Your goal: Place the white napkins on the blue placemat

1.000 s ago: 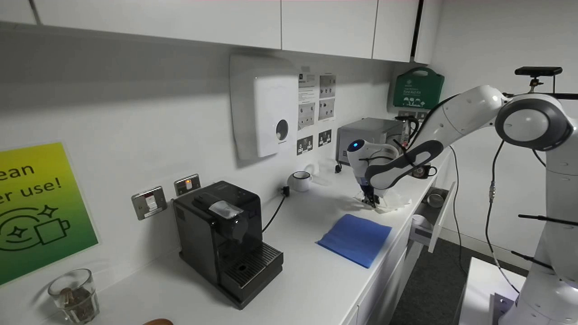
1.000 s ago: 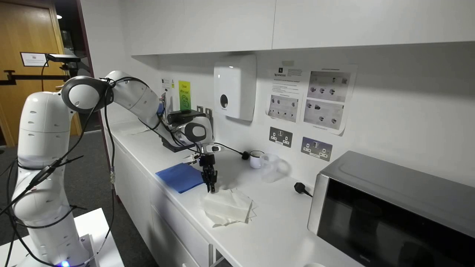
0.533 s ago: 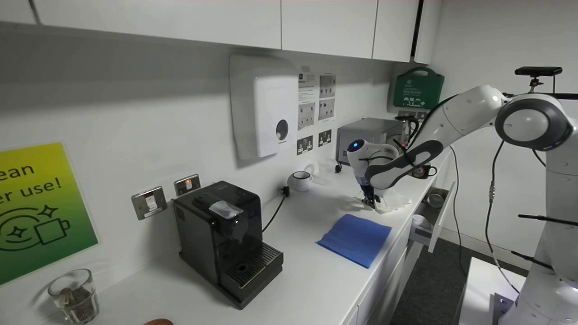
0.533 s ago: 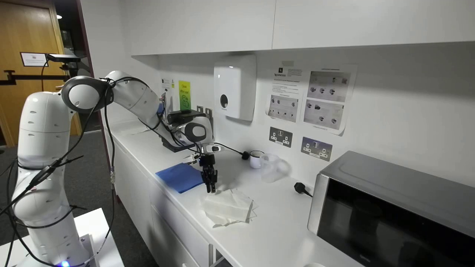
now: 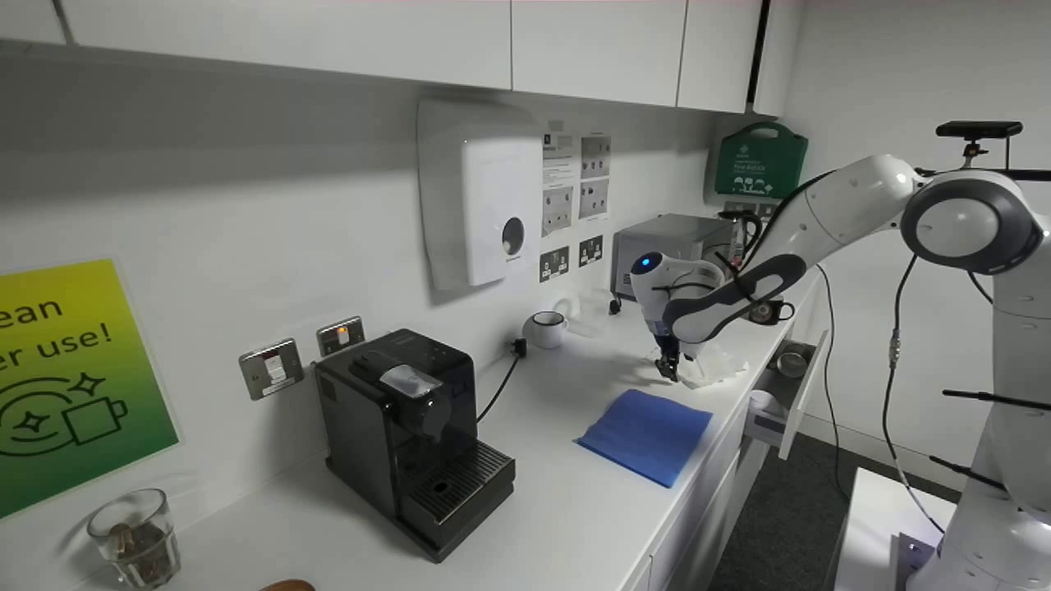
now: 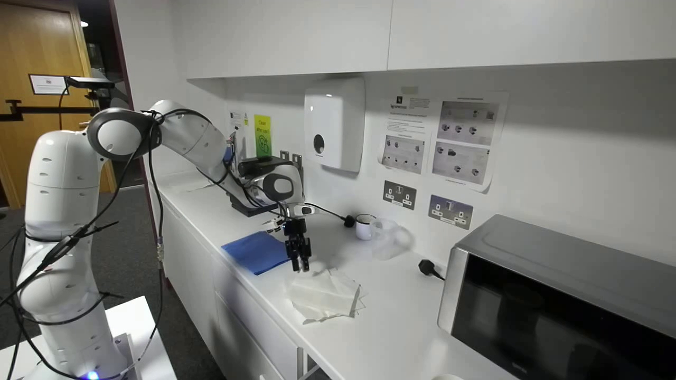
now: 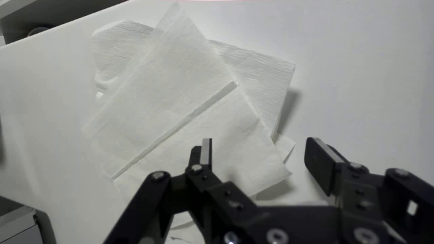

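Observation:
Several thin white napkins point(image 7: 169, 91) lie overlapping on the white counter. They also show in both exterior views point(image 6: 325, 295) point(image 5: 714, 367). The blue placemat point(image 5: 644, 435) lies flat beside them, also seen in an exterior view point(image 6: 259, 252); it is out of the wrist view. My gripper point(image 7: 259, 145) points down, open, with nothing between its pads. In the wrist view the left finger point(image 7: 205, 152) is over the napkins and the right finger point(image 7: 320, 162) over bare counter, with napkin corners below the gap. In an exterior view the gripper point(image 6: 301, 268) is low at the napkins' placemat-side edge.
A black coffee machine point(image 5: 410, 443) stands past the placemat. A white mug point(image 6: 364, 228) and a clear plastic jug point(image 6: 383, 240) stand near the wall. A microwave point(image 6: 554, 295) stands beyond the napkins. An open drawer point(image 5: 788, 394) juts from the counter front.
My gripper has risen slightly over the last half second. The napkins and the placemat have not visibly moved.

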Action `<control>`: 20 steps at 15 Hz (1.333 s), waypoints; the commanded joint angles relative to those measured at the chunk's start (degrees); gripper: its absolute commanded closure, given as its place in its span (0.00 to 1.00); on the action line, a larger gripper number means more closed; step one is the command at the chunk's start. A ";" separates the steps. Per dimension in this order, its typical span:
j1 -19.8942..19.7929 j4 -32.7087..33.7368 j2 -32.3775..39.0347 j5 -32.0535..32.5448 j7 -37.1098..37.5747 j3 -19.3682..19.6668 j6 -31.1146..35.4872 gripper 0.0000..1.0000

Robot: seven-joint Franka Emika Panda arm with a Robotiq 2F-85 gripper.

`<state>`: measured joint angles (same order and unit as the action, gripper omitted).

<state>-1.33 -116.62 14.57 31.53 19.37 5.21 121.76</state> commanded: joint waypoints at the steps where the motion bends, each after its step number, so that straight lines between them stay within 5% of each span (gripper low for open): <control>1: 0.51 0.61 -0.99 0.01 -1.77 0.53 -1.27 0.09; 2: 0.49 0.56 -1.10 -0.07 -1.92 0.51 -1.22 0.35; 4: 0.49 0.67 -1.10 -0.03 -1.93 0.53 -1.31 0.35; 12: 0.44 1.05 -0.87 -0.39 -2.40 0.44 -1.31 0.98; 20: 0.31 1.15 -1.00 -1.44 -3.72 0.32 -1.38 1.00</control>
<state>-1.20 -116.32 14.32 31.16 17.95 5.21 121.76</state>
